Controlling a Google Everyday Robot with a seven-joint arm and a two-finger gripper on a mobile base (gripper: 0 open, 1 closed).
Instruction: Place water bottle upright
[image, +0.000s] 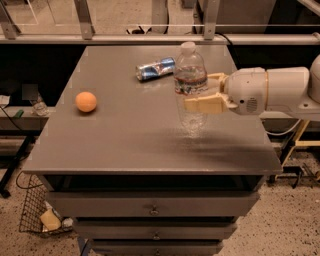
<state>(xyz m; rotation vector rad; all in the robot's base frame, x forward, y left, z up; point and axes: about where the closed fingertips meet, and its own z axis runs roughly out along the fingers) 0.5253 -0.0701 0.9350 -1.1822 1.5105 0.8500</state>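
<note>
The water bottle (189, 67), clear ribbed plastic with a white cap and a red-white-blue label band, is upright over the right half of the grey table (125, 135). Its base is just above the tabletop. My gripper (198, 92) reaches in from the right at label height. Its tan fingers (207, 104) sit on either side of the bottle, one in front and one behind, and hold it. The white arm stretches off to the right edge of the camera view.
A blue-and-silver drink can (156, 68) lies on its side just behind and left of the bottle. An orange ball (86, 101) sits on the table's left side. Drawers run below the front edge. A wire basket (35, 212) stands on the floor at the left.
</note>
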